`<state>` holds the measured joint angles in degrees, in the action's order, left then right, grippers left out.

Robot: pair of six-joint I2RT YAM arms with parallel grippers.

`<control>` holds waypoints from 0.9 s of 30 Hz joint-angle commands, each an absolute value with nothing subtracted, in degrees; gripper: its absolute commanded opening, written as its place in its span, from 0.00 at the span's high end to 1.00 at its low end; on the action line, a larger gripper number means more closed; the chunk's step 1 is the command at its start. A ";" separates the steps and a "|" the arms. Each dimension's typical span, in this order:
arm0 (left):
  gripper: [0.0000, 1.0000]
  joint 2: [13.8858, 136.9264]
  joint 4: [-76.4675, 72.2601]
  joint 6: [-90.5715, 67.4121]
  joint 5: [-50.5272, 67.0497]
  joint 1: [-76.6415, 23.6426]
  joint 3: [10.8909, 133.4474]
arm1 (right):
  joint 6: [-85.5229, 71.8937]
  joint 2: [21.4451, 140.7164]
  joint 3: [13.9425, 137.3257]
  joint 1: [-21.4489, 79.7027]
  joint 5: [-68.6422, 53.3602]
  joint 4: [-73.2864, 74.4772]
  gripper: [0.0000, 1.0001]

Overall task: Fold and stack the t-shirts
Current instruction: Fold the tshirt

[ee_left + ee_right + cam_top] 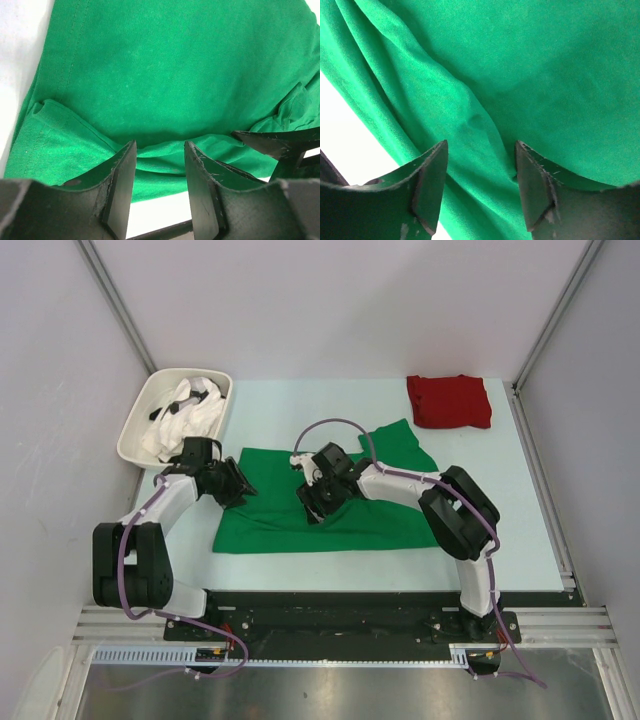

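I have both arms down on the green t-shirt [330, 502], which lies spread flat in the middle of the table [520, 540]. My left gripper [160, 167] sits at the shirt's left edge, its jaws parted by a moderate gap with a raised fold of green cloth lying between the fingertips [125, 170]; I cannot tell whether they have any real grip on it. Just left of that gripper a hemmed corner curls up, and beyond it is bare white table. The tip of the other arm's finger shows dark at its right.

My right gripper [480, 172] is over the shirt's middle, near the shirt's close edge, jaws apart about as wide, with a long diagonal ridge of cloth running down between them. It looks to be straddling the ridge rather than clamped on it. To its left the cloth's edge falls away to bare table.

Far ahead and to the right of the right gripper, the dark red t-shirt [449, 401] rests folded square by the back right corner, nearly touching the green one. Ahead and left of the left gripper stands a white bin [140, 430] holding white cloths [185, 410], close to the shirt's back left corner. Open table stretches behind the green shirt and along its right side.
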<state>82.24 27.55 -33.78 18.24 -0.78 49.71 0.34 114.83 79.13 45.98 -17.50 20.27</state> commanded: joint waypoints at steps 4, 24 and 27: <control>0.52 82.53 26.98 -31.91 19.51 -1.05 51.77 | 1.06 115.58 81.65 46.32 -16.79 21.01 0.51; 0.48 86.49 39.37 -17.67 14.25 -12.65 62.05 | 0.26 116.72 82.27 45.97 -13.89 21.27 1.00; 0.46 85.87 42.36 -15.91 5.39 -13.53 62.75 | 0.26 116.63 82.27 45.97 -14.15 21.18 1.00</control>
